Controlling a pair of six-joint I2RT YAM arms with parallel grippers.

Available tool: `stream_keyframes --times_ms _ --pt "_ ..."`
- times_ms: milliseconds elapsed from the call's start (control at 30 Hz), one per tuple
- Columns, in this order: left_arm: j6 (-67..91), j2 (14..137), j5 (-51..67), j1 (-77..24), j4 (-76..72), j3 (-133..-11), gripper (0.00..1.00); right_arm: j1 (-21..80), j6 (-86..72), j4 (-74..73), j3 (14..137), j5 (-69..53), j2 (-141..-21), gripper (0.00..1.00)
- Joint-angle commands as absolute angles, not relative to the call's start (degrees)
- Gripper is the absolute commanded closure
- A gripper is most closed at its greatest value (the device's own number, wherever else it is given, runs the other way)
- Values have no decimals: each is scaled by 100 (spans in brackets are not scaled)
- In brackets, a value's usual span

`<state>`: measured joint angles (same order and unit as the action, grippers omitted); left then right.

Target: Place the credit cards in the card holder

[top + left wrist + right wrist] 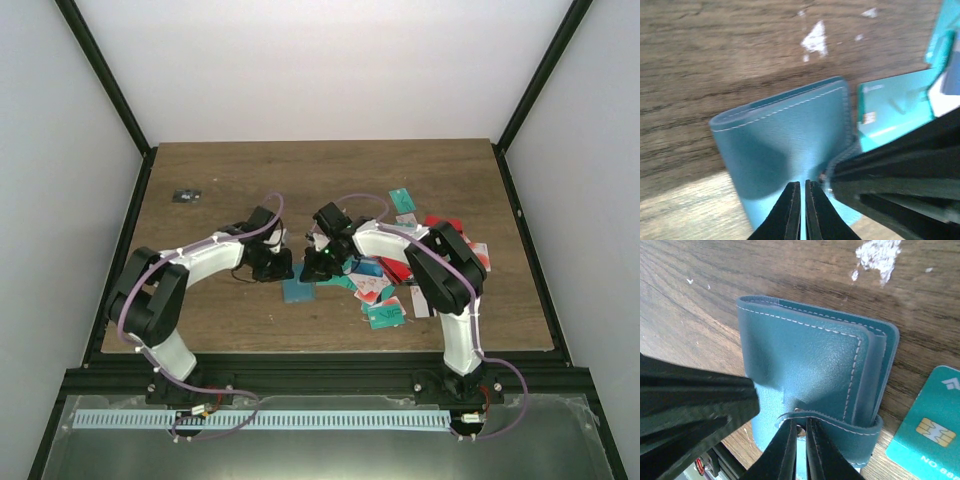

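The card holder (298,291) is a teal-blue wallet lying folded on the wood between my two grippers. In the right wrist view the holder (805,360) has a snap strap (850,429) across its near edge. My right gripper (799,427) is shut on the strap's tab at the metal snap. My left gripper (800,186) is shut, its tips over the holder's cover (785,135); from above it (277,267) sits at the holder's left, the right gripper (318,266) just above the holder. The credit cards (400,272) lie in a loose pile to the right. One teal card (927,432) lies beside the holder.
A small dark object (186,196) lies at the table's far left. A lone teal card (402,198) lies behind the pile. Black frame rails edge the table. White scuffs (815,40) mark the wood.
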<state>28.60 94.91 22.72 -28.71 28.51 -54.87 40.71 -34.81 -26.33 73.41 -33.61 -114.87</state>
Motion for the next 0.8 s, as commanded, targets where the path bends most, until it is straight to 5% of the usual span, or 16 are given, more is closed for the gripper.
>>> stream_keyframes --times_ms 0,767 --pt "2681 9658 1918 -2848 3036 -5567 94 4121 -3507 -3325 7276 -2019 -12180 91" --pt "2936 9793 2497 -2886 1708 -4112 96 4515 -4365 -5373 9045 -1099 -13834 97"
